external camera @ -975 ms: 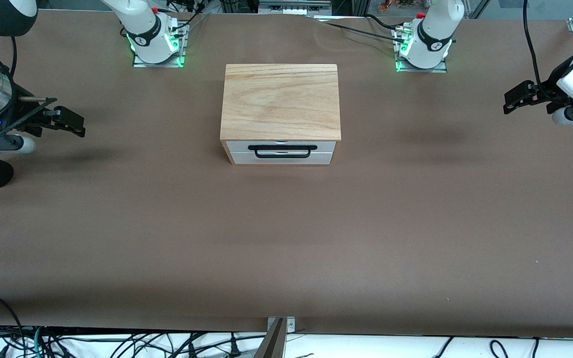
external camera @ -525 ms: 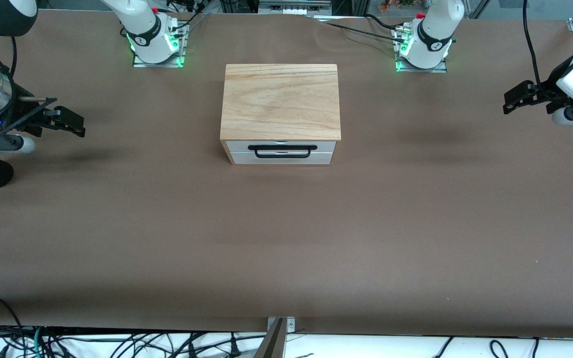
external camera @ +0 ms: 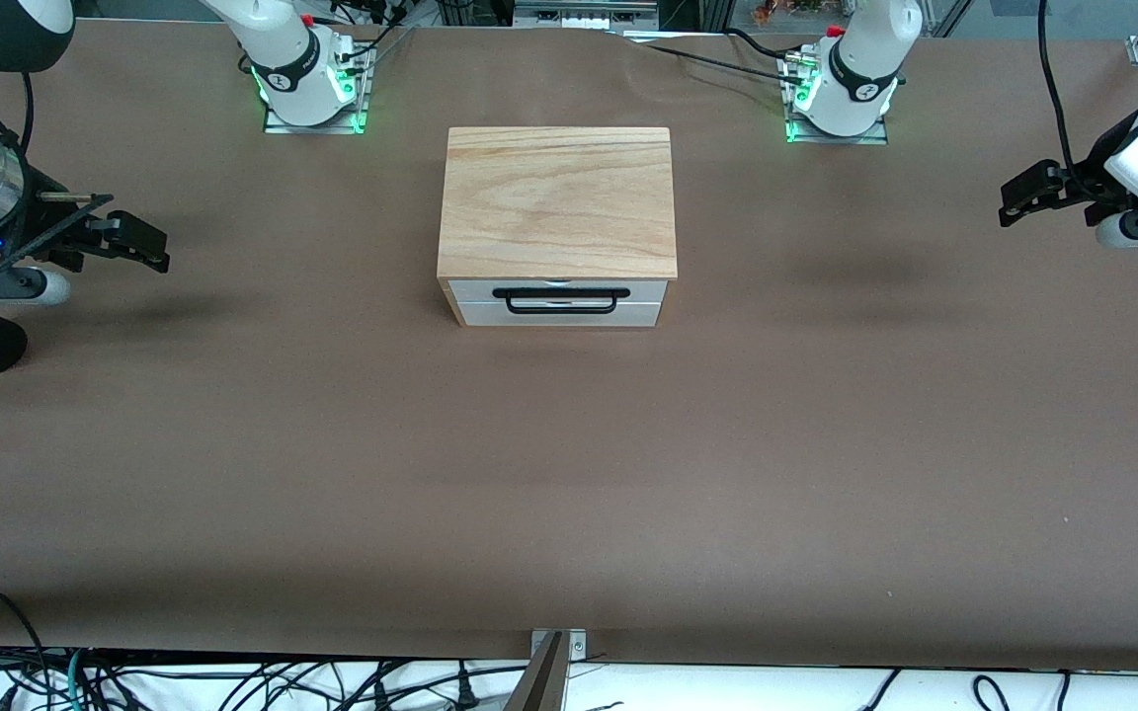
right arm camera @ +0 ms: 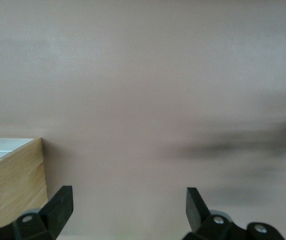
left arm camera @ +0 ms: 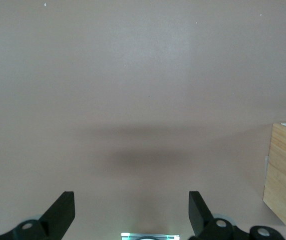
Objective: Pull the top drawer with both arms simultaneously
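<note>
The top drawer (external camera: 646, 290) is closed in the cabinet at the table's middle, its white front and black wire handle (external camera: 559, 293) facing the front camera. My left gripper (external camera: 1012, 202) hangs open and empty over the bare table toward the left arm's end, apart from the cabinet. Its wrist view shows the spread fingers (left arm camera: 62, 210) and the cabinet's oak side (left arm camera: 285, 175). My right gripper (external camera: 156, 252) hangs open and empty over the table toward the right arm's end. Its wrist view shows spread fingers (right arm camera: 60, 205) and the cabinet's side (right arm camera: 17, 175).
The cabinet has a light oak top board (external camera: 557, 200) and a second white drawer (external camera: 559, 317) under the top one. Brown table surface (external camera: 569, 474) lies all round it. The arm bases (external camera: 310, 84) (external camera: 841, 94) stand along the edge farthest from the front camera.
</note>
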You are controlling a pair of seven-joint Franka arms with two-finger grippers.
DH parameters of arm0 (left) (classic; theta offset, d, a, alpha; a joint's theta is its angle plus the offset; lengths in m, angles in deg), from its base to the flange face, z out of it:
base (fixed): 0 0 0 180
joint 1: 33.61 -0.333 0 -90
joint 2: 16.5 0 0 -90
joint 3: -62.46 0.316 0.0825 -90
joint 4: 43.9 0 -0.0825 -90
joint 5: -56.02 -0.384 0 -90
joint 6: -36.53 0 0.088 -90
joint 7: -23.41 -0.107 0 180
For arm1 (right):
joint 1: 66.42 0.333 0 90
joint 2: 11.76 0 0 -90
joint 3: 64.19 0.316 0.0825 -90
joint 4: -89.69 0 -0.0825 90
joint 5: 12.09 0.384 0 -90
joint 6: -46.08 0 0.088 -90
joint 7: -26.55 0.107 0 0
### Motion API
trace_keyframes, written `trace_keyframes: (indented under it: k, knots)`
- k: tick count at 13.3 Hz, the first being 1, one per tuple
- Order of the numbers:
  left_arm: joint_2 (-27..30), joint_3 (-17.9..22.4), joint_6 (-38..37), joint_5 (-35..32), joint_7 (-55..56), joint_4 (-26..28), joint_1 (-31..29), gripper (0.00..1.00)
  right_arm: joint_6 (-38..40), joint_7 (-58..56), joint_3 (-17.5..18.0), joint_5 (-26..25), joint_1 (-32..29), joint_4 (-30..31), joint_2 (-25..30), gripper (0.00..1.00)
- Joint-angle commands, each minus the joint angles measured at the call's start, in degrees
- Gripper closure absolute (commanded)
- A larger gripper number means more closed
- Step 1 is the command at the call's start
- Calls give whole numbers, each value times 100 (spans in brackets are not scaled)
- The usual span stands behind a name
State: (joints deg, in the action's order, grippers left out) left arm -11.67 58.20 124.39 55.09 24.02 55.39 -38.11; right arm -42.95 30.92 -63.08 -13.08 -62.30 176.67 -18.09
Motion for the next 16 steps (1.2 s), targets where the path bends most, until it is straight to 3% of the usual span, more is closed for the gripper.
trace_keyframes:
  k: [1,9,11,14,16]
  knots:
    - [53,-57,29,295,-34,73,-104,0,9,29,12,64,-7,-58,17,0]
    - [-351,-66,985,735,-78,362,-16,0,-9,-15,20,91,-7,-75,0,0]
    - [-448,-83,1233,839,-104,582,19,0,-18,-41,12,327,-7,-102,-53,0]
    - [-667,-154,1663,1803,-122,872,54,0,44,-24,21,442,36,-75,-403,0]
    - [-825,-215,2005,2542,-218,1100,107,0,-35,-24,21,1307,63,-102,-658,0]
